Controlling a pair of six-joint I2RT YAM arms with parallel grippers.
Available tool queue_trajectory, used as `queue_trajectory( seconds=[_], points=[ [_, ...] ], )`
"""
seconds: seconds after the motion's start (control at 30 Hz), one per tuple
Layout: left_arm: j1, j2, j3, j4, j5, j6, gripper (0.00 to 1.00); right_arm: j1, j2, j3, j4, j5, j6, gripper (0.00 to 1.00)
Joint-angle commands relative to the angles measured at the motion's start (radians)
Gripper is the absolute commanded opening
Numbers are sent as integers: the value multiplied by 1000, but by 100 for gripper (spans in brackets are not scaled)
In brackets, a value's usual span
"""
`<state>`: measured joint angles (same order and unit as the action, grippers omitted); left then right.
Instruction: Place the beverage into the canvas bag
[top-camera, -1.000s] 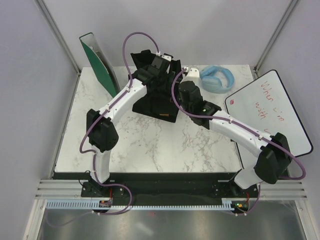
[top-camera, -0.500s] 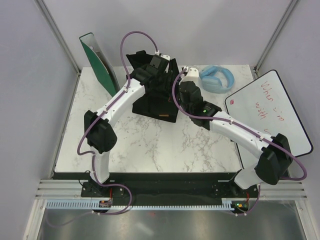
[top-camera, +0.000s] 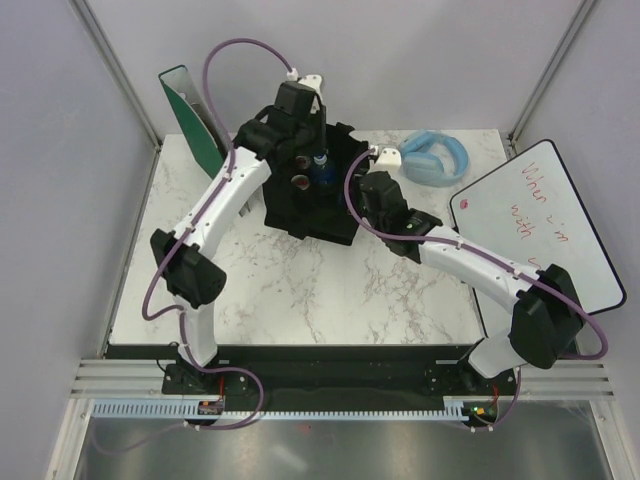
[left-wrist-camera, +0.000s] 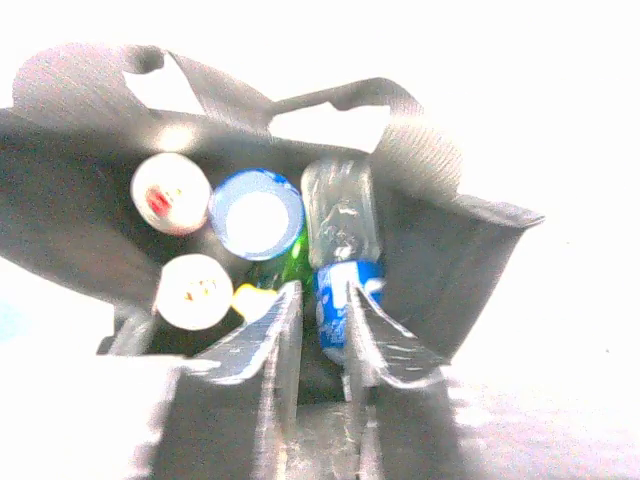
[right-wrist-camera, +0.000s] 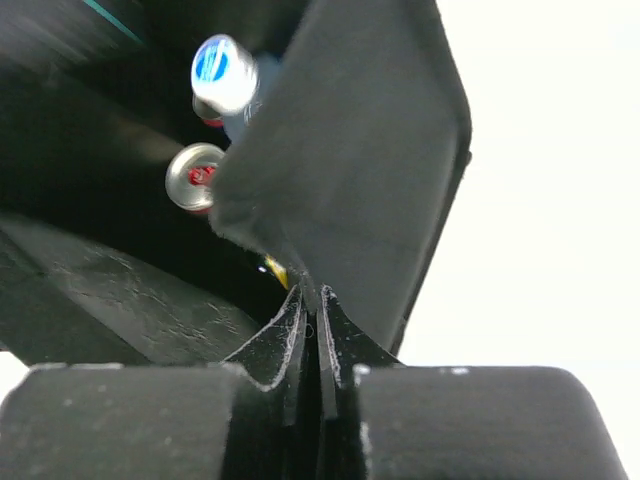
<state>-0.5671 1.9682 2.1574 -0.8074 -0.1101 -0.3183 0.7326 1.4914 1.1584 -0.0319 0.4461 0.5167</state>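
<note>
While the right gripper (right-wrist-camera: 314, 297) is pinching the bag (top-camera: 308, 216) rim, the left gripper (left-wrist-camera: 320, 297) is hovering empty, slightly parted, over the bottle (left-wrist-camera: 341, 222).

The white marbled surface (top-camera: 300, 290) carries the black canvas bag (top-camera: 310, 215) near its far edge. Right of the bag lie pale blue headphones (top-camera: 437, 157). Left of the bag a green board (top-camera: 195, 125) stands tilted. Farther right, a whiteboard (top-camera: 535, 215) overlaps the surface's edge.
</note>
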Motion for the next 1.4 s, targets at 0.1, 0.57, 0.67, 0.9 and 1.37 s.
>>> queue_trajectory(
  seconds=[0.1, 0.57, 0.67, 0.9, 1.37],
  points=[
    [7, -84, 13, 54, 53, -30, 32, -10, 17, 9, -88, 26, -24, 6],
    [9, -287, -40, 51, 79, -1, 77, -22, -28, 142, -128, -49, 6, 36],
    [9, -350, -83, 53, 64, 4, 81, -22, -51, 196, -161, -64, 9, 42],
    [7, -480, -218, 59, 105, 10, 97, -21, -118, 265, -282, -95, 9, 92],
    [7, -914, -703, 224, 164, 44, 100, -22, -459, 172, -473, -92, 20, 98]
  ],
)
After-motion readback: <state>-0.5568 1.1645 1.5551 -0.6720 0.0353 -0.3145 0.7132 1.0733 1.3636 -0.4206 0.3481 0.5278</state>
